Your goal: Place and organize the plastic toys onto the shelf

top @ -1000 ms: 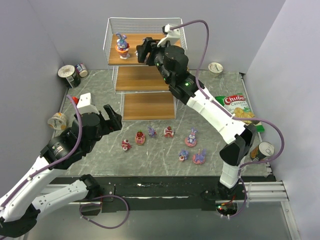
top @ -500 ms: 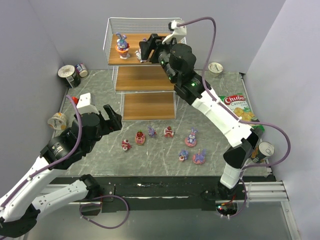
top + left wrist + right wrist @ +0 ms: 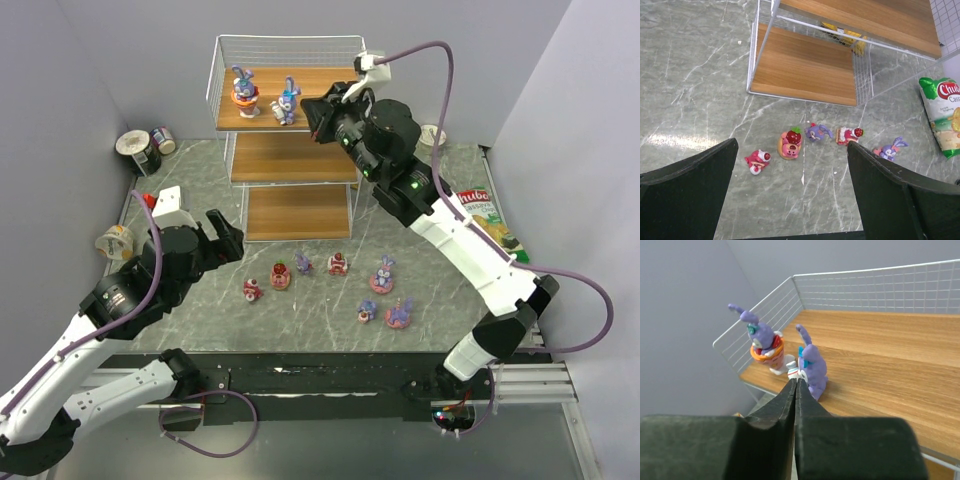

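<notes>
Toys (image 3: pixel 338 264): seven lie scattered on the bench (image 3: pixel 200 180) in front of the shelf (image 3: pixel 300 150), straight ahead of the left pincer (image 3: pixel 792 144), which is spread wide and is the nearer one. Two bunnies (image 3: pixel 812 365) stand on its top level, where the right pincer (image 3: pixel 796 382), pressed together and empty, points at one.

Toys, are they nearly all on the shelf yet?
Not nearly. Done: the orange-based bunny and the blue bunny stand on the top board of the shelf. In hand: nothing; the right gripper is shut, empty, by the blue bunny; the left gripper hangs open. Left: seven toys on the table.
</notes>
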Motion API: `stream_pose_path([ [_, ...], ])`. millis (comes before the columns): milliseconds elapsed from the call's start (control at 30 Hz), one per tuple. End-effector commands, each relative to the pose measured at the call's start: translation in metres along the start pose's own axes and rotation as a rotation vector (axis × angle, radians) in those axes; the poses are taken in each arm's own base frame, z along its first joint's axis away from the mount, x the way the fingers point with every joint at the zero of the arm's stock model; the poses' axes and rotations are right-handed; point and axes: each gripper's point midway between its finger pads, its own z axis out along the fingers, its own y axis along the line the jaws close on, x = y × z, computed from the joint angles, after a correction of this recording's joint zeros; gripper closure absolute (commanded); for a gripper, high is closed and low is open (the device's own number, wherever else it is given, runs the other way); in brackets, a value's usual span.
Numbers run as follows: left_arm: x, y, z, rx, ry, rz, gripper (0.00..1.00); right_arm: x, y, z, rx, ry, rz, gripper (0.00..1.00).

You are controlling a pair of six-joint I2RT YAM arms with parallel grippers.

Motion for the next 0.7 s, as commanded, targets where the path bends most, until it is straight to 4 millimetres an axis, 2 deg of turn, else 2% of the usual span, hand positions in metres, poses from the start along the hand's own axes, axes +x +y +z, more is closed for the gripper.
stream_pose_path([
  [0,-0.001,-0.006,0.001,0.024,-0.002,-0.022,0.04,0.002,0.016,-0.006,-0.079,0.033,0.018,1.00],
  [33,0.000,-0.006,0.002,0.020,0.001,-0.020,0.04,0.013,0.019,-0.003,-0.101,0.073,0.036,1.00],
  [67,0.000,-0.006,0.002,0.018,0.001,-0.020,0.04,0.011,0.023,-0.002,-0.118,0.080,0.048,1.00],
  [100,0.001,-0.005,0.003,0.011,0.004,-0.016,0.04,0.018,0.022,0.002,-0.122,0.100,0.057,1.00],
  [300,-0.001,-0.007,0.003,0.017,0.002,-0.019,0.04,0.033,0.023,0.009,-0.159,0.153,0.122,1.00],
  [667,0.000,-0.008,0.005,0.014,0.005,-0.012,0.04,0.036,0.005,0.017,-0.124,0.158,0.132,1.00],
])
